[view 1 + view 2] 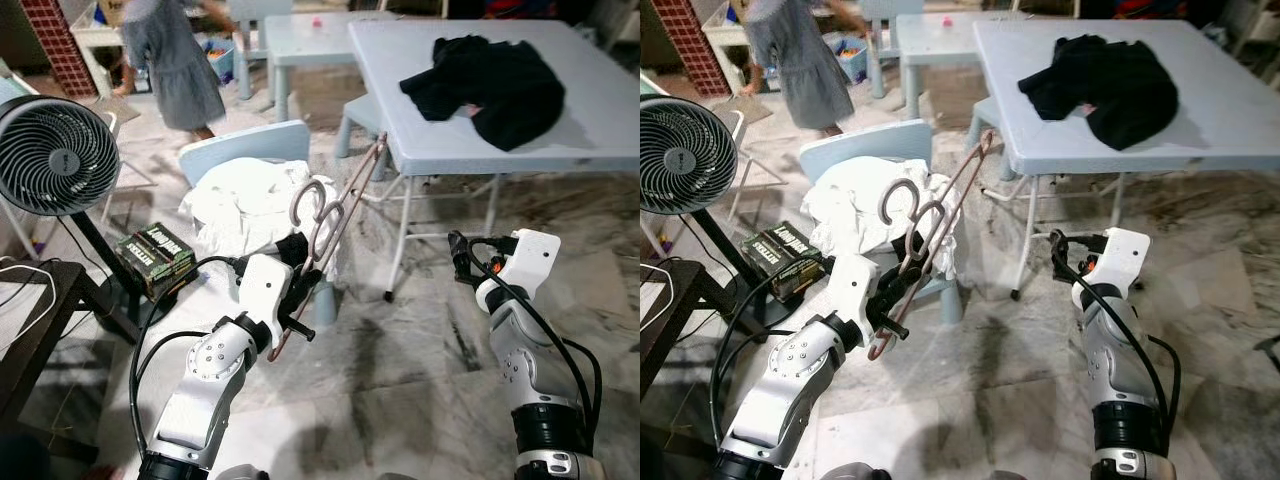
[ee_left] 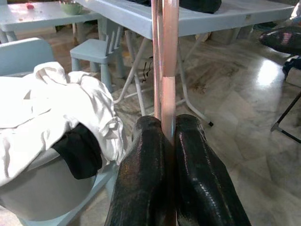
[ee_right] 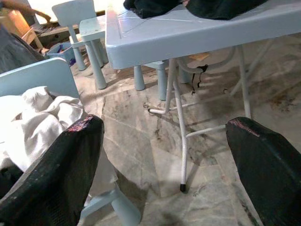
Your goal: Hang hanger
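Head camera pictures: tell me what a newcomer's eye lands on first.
The left gripper grips a bundle of pinkish hangers, raised over a pale blue chair heaped with white clothes. To the right, a black garment lies crumpled on the pale blue table. A round fan stands at far left.

Open floor (image 1: pixel 400 370) ahead; chair (image 1: pixel 245 150) and table (image 1: pixel 450 150) probably crowd beyond.

Glossy grey marble floor (image 1: pixel 400 380); pale blue plastic folding table (image 1: pixel 620 110) behind, small light-blue chair (image 1: pixel 250 148) and black round fan (image 1: pixel 50 155) at left.
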